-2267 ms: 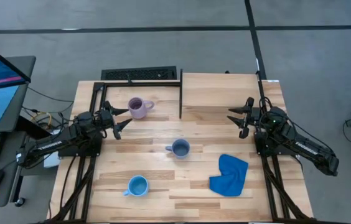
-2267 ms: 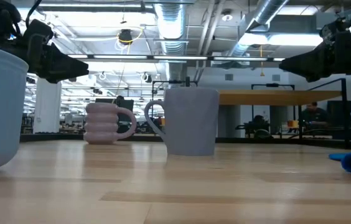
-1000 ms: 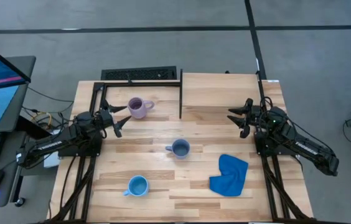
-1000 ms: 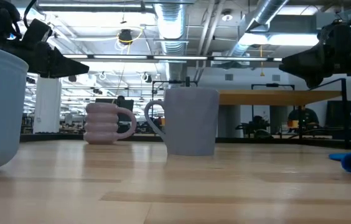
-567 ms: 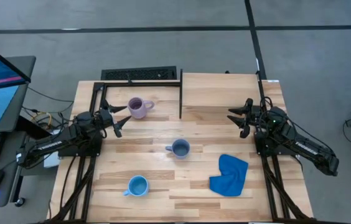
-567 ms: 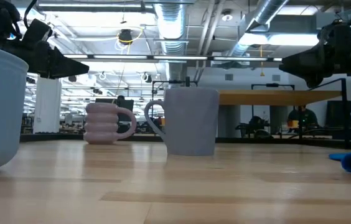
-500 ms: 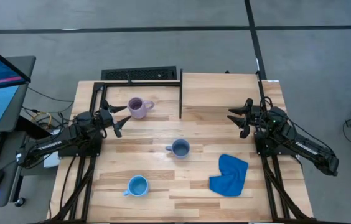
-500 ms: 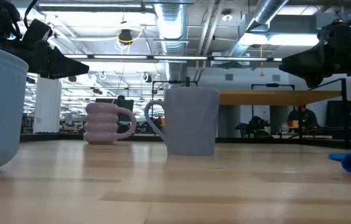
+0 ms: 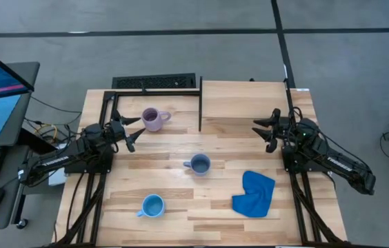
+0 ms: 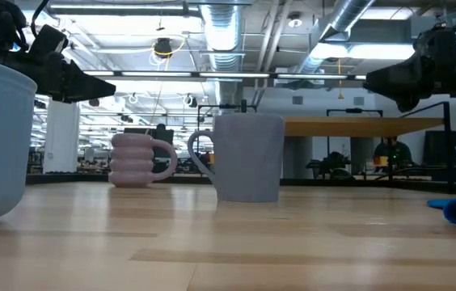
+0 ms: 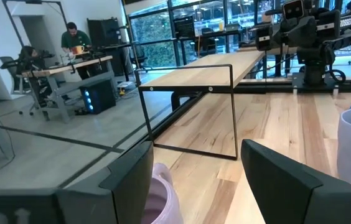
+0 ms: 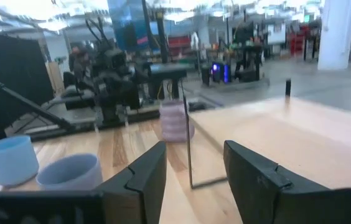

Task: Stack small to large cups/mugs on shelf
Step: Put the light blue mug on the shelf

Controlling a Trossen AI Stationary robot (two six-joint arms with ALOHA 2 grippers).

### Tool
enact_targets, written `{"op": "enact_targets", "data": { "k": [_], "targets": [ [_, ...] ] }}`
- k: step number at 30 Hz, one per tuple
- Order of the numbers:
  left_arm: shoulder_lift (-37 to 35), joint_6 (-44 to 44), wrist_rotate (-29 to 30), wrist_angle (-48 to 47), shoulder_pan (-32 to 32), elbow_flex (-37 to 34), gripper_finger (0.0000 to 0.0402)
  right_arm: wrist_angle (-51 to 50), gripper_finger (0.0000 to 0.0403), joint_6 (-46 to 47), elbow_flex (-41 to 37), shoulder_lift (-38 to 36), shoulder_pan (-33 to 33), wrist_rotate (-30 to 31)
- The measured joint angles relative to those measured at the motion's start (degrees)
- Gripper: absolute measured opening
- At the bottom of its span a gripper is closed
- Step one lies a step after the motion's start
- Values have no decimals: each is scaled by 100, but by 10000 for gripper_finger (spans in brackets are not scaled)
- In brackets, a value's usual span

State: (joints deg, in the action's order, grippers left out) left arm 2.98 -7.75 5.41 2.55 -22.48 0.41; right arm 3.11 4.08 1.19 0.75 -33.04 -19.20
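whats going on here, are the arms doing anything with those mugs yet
Not yet. Both arms hover over the table with open hands, holding nothing. The left hand is beside the purple mug, not touching it; the right hand is just in front of the shelf. The grey mug sits mid-table, the light blue mug nearer the front, and a blue cloth lies to the right. No mug is on the shelf.

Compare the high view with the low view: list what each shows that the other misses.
Only the high view shows the pale wood shelf panel's top and the whole crumpled blue cloth. Only the low view shows the ribbed sides of the lilac ceramic mug and the room behind. Both show the slate grey-blue mug and light sky-blue mug.
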Motion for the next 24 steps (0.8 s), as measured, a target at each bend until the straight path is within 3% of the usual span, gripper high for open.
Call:
{"op": "enact_targets", "data": {
  "k": [7,24],
  "targets": [
    [0,3,-1,-1,-1,0,235,744,182,3,0,0,1,-1],
    [0,4,-2,-2,0,-1,235,1479,182,92,2,-1,0,-1]
  ]
}}
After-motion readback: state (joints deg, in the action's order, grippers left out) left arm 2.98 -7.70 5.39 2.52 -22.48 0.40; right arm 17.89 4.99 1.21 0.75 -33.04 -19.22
